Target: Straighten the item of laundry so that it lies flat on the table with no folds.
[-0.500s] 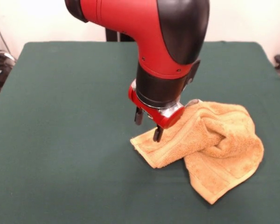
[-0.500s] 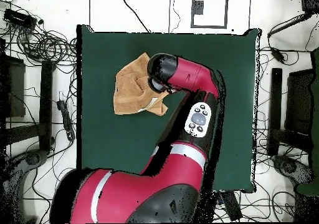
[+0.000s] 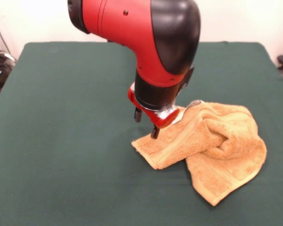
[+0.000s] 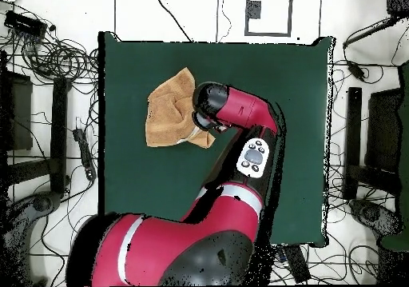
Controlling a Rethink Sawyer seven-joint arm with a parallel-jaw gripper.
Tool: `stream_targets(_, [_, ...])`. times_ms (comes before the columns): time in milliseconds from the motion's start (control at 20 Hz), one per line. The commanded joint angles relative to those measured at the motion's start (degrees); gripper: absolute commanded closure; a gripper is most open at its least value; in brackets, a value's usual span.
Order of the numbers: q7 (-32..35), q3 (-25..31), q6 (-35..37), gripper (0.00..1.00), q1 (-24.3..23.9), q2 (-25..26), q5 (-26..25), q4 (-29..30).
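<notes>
Your gripper [image 3: 146, 124] has pulled back slightly from half a second ago, fingers apart and empty, poised over the towel's [image 3: 212, 150] left corner. The towel lies unchanged, crumpled and folded on the table's [image 3: 66, 141] right half in the front view. Flattening not yet begun.

The table [image 3: 61, 141] is a wide rectangle covered in dark green felt-like cloth, and most of its surface shows bare. A single golden-orange terry towel [image 3: 217, 146] lies directly on it, rumpled and folded over itself into a loose heap, with a woven border band showing along the flap nearest the camera in the front view. In the overhead view the towel [image 4: 168, 116] sits in the table's [image 4: 295, 100] upper left part, away from the edges.
</notes>
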Motion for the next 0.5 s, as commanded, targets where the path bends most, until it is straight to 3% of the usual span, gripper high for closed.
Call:
stream_targets(50, [14.0,7.2,-8.8,0.0,1.5,2.2,3.2,6.9])
stream_targets(500, [13.6,7.7,-11.9,0.0,1.3,3.5,4.2,5.4])
